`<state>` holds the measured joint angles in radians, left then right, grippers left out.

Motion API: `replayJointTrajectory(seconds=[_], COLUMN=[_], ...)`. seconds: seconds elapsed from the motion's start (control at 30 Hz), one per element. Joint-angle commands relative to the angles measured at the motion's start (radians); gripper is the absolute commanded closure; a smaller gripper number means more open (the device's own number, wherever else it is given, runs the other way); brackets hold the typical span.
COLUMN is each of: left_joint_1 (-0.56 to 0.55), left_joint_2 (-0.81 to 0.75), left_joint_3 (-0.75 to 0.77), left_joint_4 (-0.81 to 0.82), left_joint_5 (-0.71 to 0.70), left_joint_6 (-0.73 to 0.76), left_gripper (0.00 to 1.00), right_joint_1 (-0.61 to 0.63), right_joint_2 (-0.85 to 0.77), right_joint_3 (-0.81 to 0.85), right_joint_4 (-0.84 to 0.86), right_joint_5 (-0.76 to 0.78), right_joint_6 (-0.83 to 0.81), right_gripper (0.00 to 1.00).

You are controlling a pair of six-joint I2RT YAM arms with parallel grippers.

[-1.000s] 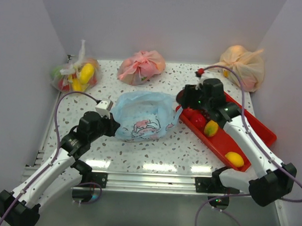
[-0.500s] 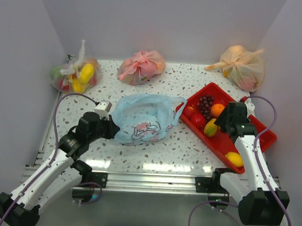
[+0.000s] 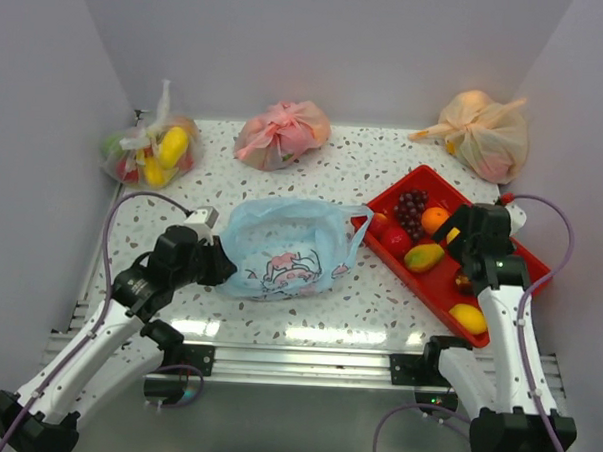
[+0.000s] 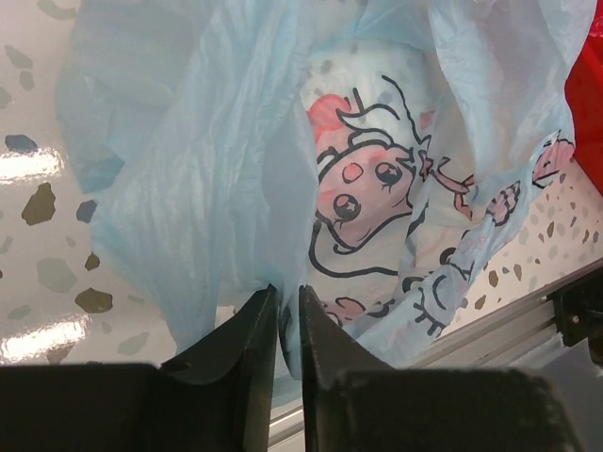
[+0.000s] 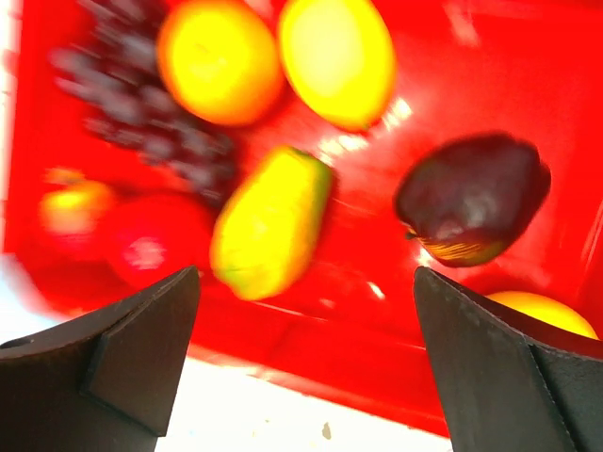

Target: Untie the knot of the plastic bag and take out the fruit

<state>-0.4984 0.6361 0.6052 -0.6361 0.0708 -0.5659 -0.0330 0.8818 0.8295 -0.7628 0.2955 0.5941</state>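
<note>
Left wrist view: left gripper (image 4: 287, 297) pinches a fold of the plastic bag (image 4: 188, 188), apparently anchoring it, while right gripper (image 5: 306, 273) hangs spread wide over fruit (image 5: 271, 221) in the red tray (image 5: 490, 85).

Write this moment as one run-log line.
left gripper: pinching plastic bag | right gripper: open, empty, above red tray | fruit: in red tray

Overhead camera faces the table (image 3: 379, 294); wrist cameras look closely at bag (image 4: 188, 188), tray (image 5: 537, 75).
</note>
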Motion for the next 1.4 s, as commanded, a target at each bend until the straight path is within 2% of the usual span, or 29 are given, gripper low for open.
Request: replayJointTrajectory(seconds=[0.0,0.1,0.13,0.2,0.23,0.3,0.43,0.57,0.87,1.1,1.37], left_joint_1=[0.004,0.004,0.004,0.004,0.004,0.004,0.004,0.004,0.004,0.004,0.004], left_joint_2=[-0.019,-0.032,-0.035,-0.041,-0.05,-0.064,-0.107,-0.173,-0.349,-0.447,-0.527], left_joint_3=[0.068,0.108,0.132,0.157,0.186,0.217,0.306,0.358,0.361,0.377,0.341], left_joint_4=[-0.039,-0.068,-0.076,-0.097,-0.106,-0.137,-0.184,-0.204,-0.126,-0.128,-0.146], left_joint_5=[-0.019,-0.054,-0.068,-0.095,-0.115,-0.155,-0.23,-0.354,-0.627,-0.813,-0.902], left_joint_6=[-0.043,-0.052,-0.052,-0.049,-0.048,-0.045,-0.046,-0.031,0.064,0.066,0.017], left_gripper=[0.78,0.61,0.46,0.31,0.14,0.02,0.0,0.0,0.0,0.0,0.0], right_joint_1=[0.005,0.025,0.025,0.057,0.064,0.085,0.122,0.171,0.189,0.189,0.189], right_joint_2=[-0.076,-0.086,-0.093,-0.101,-0.11,-0.119,-0.159,-0.275,-0.472,-0.647,-0.722], right_joint_3=[0.137,0.226,0.267,0.302,0.336,0.376,0.413,0.385,0.22,0.135,0.109], right_joint_4=[-0.049,-0.084,-0.087,-0.092,-0.096,-0.099,-0.093,-0.038,0.056,0.115,0.086], right_joint_5=[-0.019,-0.025,-0.033,-0.042,-0.042,-0.035,-0.006,0.017,0.066,0.071,0.086], right_joint_6=[-0.019,-0.071,-0.082,-0.114,-0.126,-0.165,-0.221,-0.289,-0.347,-0.43,-0.456], right_gripper=[0.01,0.01,0.01,0.01,0.01,0.01,0.01,0.01,0.01,0.01,0.01])
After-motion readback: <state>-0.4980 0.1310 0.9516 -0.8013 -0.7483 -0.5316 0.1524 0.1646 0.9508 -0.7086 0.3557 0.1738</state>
